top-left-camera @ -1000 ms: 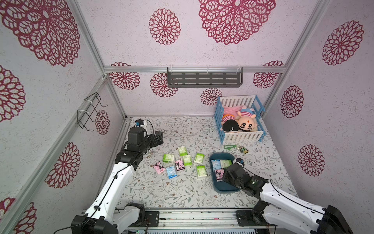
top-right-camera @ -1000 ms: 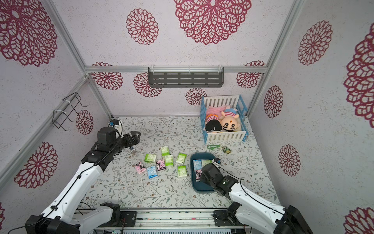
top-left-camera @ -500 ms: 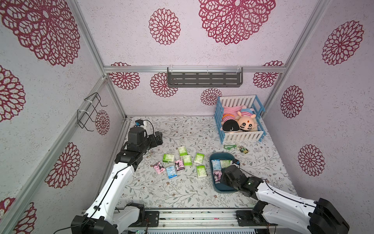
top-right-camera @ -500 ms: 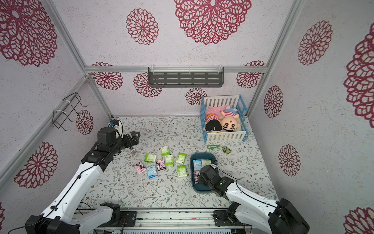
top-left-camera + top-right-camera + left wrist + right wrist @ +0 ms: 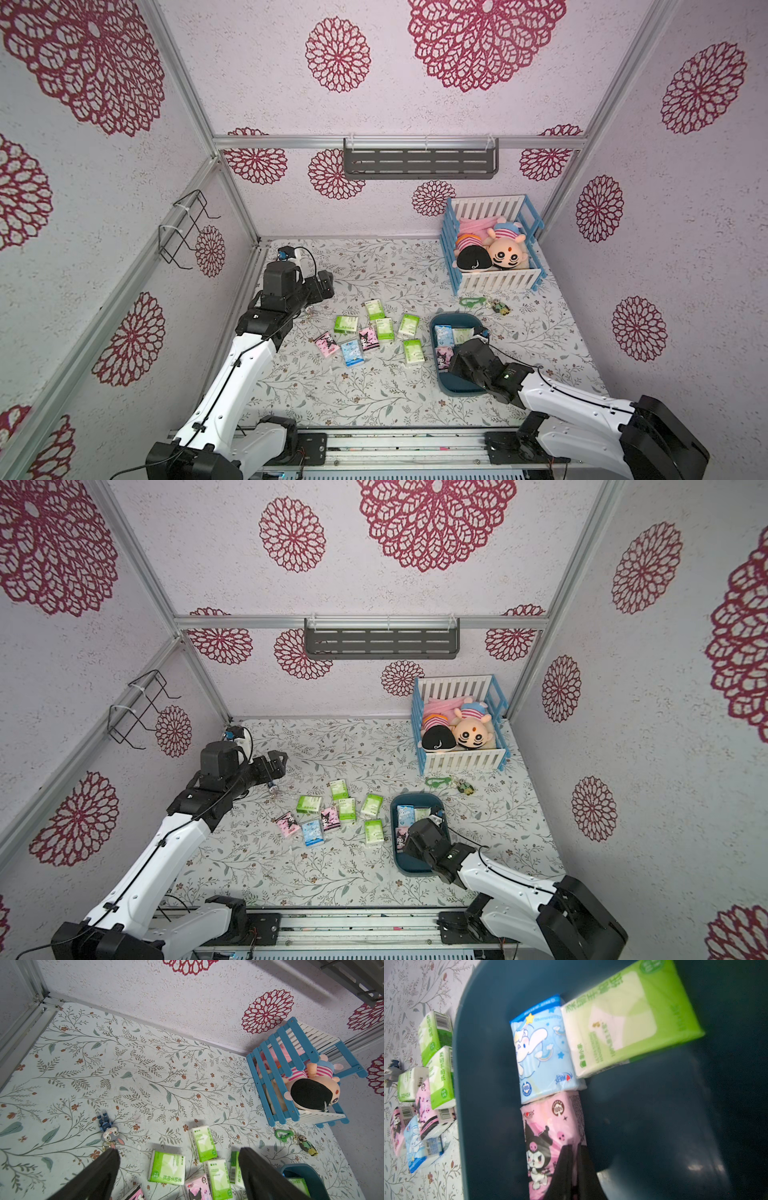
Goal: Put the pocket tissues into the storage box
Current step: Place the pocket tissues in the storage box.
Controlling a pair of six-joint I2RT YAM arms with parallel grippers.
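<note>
The floral-print tabletop [image 5: 374, 386] sits between pale walls [image 5: 266, 91] stamped with crimson medallions (a grey shelf [image 5: 419, 162] hangs on the back one). The storage box [image 5: 453, 319] lies front right and holds three pocket tissues [image 5: 544, 1049]. Eight more lie loose just beside it. The right gripper [image 5: 574, 1148], fingers nearly shut, pinches the pink pack [image 5: 550, 1126] inside. The left gripper [image 5: 177, 1150] gapes wide.
</note>
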